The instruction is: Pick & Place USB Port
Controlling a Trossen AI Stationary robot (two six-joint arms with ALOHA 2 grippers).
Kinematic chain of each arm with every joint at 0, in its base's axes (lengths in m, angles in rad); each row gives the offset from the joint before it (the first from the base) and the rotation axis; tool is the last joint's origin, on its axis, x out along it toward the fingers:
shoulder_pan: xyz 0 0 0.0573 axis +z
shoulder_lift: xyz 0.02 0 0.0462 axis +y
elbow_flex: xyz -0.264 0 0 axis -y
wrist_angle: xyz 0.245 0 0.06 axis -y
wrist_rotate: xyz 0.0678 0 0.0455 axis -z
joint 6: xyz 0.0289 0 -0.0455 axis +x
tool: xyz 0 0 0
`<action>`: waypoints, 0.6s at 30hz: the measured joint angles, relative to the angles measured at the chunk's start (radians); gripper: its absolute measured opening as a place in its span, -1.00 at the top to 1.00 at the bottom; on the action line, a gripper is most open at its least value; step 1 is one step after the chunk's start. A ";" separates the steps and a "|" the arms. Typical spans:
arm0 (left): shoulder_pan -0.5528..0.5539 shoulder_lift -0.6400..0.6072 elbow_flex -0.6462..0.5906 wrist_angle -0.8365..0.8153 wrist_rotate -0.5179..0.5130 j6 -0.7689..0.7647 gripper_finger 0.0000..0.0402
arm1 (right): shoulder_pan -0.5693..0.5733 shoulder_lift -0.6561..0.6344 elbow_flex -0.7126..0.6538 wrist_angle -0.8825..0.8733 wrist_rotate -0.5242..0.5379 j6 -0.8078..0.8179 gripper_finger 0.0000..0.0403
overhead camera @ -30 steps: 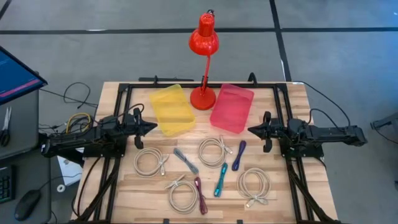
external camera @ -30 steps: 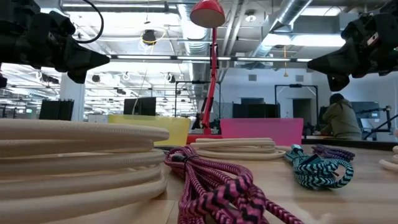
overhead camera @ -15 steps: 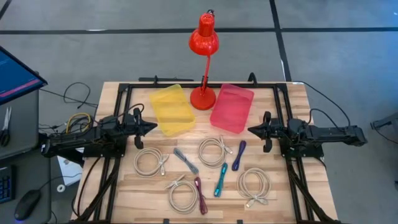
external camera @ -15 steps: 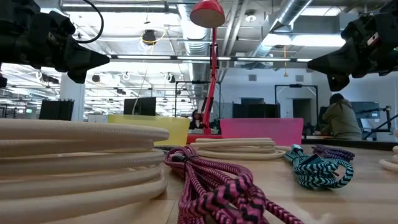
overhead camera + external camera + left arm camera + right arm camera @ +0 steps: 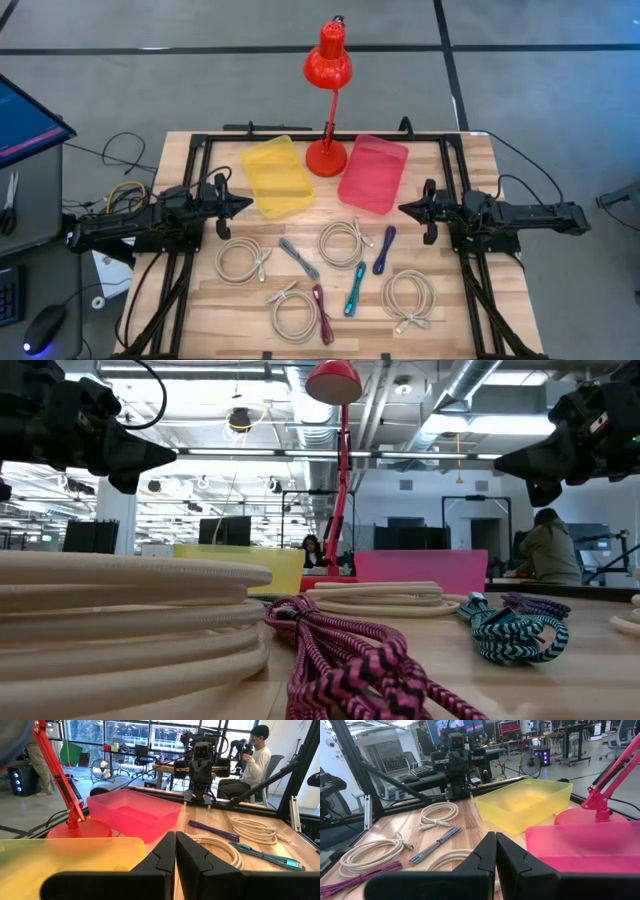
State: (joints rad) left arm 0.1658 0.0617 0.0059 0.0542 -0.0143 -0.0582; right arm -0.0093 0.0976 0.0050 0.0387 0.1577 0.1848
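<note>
High view: nothing is placed yet, so the whole pick and place is looking still ahead. Yellow bin [image 5: 277, 176] and pink bin [image 5: 374, 172] are both sitting empty beside the red lamp [image 5: 327, 95]. All cables are lying loose on the surface [image 5: 455, 330]: 4 cream coils, e.g. [image 5: 240, 259], plus grey cable [image 5: 298, 257], purple cable [image 5: 384, 249], teal cable [image 5: 355, 288] and magenta cable [image 5: 321, 313]. Left gripper [image 5: 243, 203] is hovering at the left edge near the yellow bin, right gripper [image 5: 405, 209] at the right edge near the pink bin, tips pointing at each other, well apart from every cable.

Low view: both arms are hanging high above the surface, touching nothing. Cream coils and the magenta cable are filling the foreground, teal cable off to the side.

Left wrist view: left gripper [image 5: 175, 851] is pinched fully together, holding nothing, aiming across the bins.

Right wrist view: right gripper [image 5: 495, 851] is likewise pressed together and empty, level above the surface.
</note>
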 joint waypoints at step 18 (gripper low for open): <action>-0.003 0.001 0.005 0.215 -0.067 -0.350 0.94 | 0.001 0.000 0.168 0.038 0.051 0.232 1.00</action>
State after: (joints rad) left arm 0.1629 0.0624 0.0110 0.2687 -0.0814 -0.4083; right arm -0.0082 0.0979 0.1731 0.0769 0.2086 0.4168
